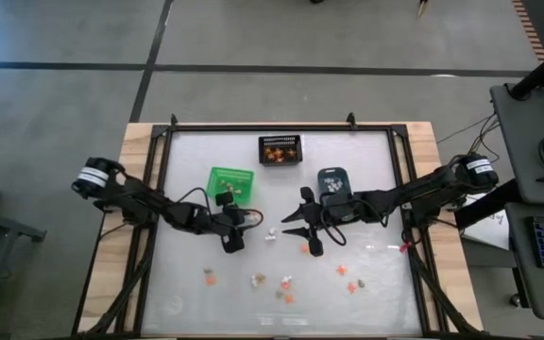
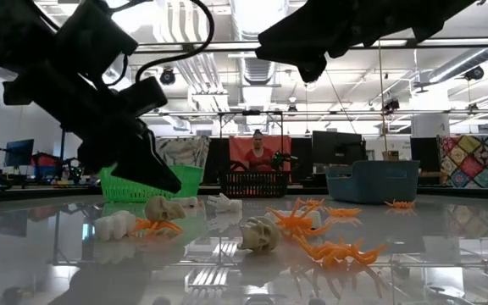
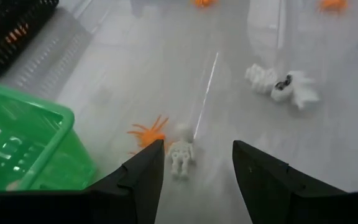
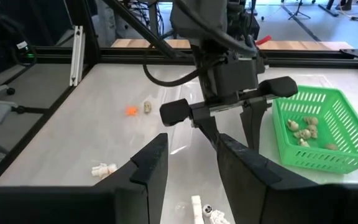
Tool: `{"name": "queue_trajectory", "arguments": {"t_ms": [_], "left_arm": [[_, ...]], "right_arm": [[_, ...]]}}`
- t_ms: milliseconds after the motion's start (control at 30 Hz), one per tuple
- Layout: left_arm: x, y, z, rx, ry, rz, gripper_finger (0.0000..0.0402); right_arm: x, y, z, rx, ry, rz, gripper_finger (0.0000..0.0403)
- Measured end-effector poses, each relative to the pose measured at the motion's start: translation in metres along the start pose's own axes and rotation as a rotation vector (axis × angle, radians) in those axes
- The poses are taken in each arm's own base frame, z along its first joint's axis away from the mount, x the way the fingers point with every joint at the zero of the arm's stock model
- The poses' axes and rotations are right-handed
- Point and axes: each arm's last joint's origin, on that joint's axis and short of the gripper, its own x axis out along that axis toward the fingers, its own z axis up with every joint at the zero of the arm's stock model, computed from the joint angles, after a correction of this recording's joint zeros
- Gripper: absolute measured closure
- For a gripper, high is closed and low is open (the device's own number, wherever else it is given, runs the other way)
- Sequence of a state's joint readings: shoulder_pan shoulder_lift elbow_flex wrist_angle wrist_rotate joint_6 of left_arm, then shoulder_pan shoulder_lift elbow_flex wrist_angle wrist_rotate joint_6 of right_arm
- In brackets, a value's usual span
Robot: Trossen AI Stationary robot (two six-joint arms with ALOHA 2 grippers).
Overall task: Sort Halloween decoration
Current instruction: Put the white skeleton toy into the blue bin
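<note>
Now my left gripper (image 3: pixel 194 171) hovers released beside the green bin (image 3: pixel 23 146), straddling a tiny white skeleton (image 3: pixel 180 154) on the table (image 3: pixel 135 74), because it is still unsorted. Remaining Halloween decoration (image 1: pixel 281 281) lies scattered farther from the bin; my right gripper (image 4: pixel 188 162) waits parted, holding nothing.

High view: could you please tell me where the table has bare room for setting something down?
The table is bare in the far left corner beside the black mesh bin, and the far right corner past the blue-grey bin. It is crowded around both grippers and among the trinkets near the front edge.
</note>
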State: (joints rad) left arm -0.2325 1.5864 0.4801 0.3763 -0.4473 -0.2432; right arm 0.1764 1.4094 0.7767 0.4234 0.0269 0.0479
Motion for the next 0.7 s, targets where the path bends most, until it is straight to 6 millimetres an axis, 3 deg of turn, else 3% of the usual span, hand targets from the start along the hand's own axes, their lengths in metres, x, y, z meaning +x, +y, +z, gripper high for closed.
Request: {"name": "queue_trajectory", "arguments": {"t_ms": [700], "left_arm": [[0.01, -0.002, -0.008, -0.013, 0.002, 0.044, 0.0228]], "right_arm": [[0.0, 0.0, 0.0, 0.004, 0.001, -0.001, 0.0275]]}}
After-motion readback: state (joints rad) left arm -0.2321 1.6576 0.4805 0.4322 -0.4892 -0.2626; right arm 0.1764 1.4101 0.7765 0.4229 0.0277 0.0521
